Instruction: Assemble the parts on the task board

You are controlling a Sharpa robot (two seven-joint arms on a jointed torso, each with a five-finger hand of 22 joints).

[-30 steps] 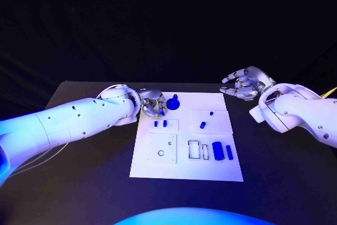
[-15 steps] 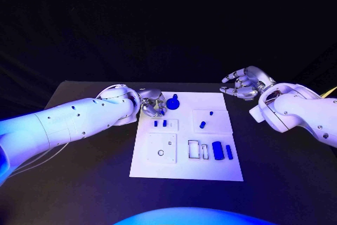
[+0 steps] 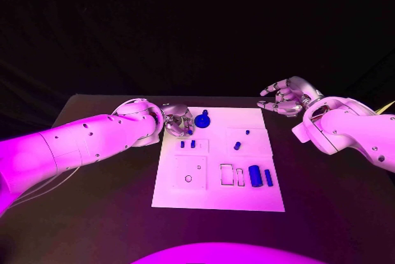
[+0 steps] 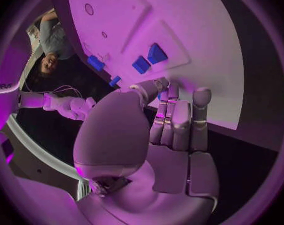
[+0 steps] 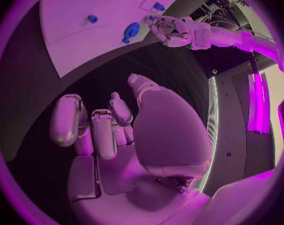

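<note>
- Board (image 3: 218, 202): your white task board lies mid-table, long axis running away from you.
- Parts (image 3: 255, 176): small blue pieces lie scattered across it.
- Left hand (image 3: 176, 120): at the board's far-left corner, whether it holds anything you cannot tell.
- Right hand (image 3: 288, 97): fingers apart, empty, off the far-right corner.

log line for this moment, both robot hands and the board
left robot hand: at task board far-left corner, small blue piece visible at fingertips | right robot hand: raised off board, fingers apart, empty | round blue part: on board

Looking like a robotics lab or demo booth: black table (image 3: 99, 218) sitting against black drapes (image 3: 197, 41), coloured stage light washing over a white task board (image 3: 218, 201).
</note>
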